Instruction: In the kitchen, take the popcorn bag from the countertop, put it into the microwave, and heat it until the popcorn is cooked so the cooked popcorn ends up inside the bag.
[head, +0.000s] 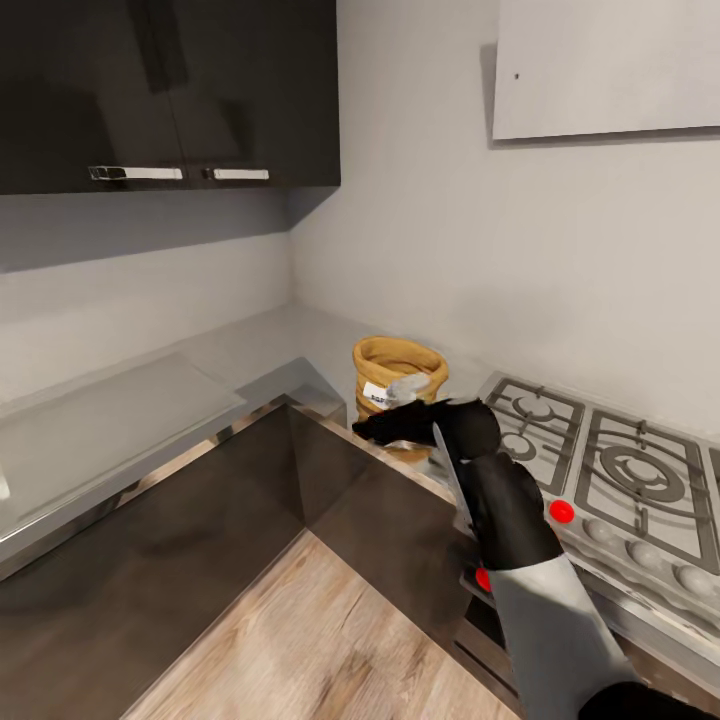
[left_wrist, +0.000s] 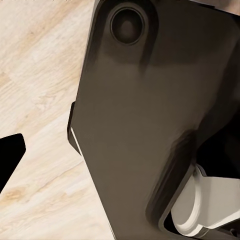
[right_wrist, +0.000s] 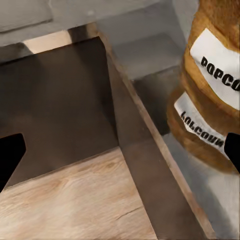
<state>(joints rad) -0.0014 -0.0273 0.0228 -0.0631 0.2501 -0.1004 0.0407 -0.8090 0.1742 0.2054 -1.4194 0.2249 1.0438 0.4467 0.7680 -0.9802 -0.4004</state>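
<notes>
Popcorn bag (head: 398, 385) sits on the worktop (head: 250, 350) corner, just beside the hob (head: 610, 470). Your right gripper (head: 385, 428) is near it, fingers spread, gripping nothing. It's probably soft, light burlap, so pinch mid-body below the rolled rim.

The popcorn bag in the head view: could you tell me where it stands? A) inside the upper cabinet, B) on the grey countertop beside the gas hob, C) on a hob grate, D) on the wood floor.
B: the popcorn bag stands upright on the grey countertop near the corner, just beside the gas hob, with the right gripper reaching in front of it.
</notes>
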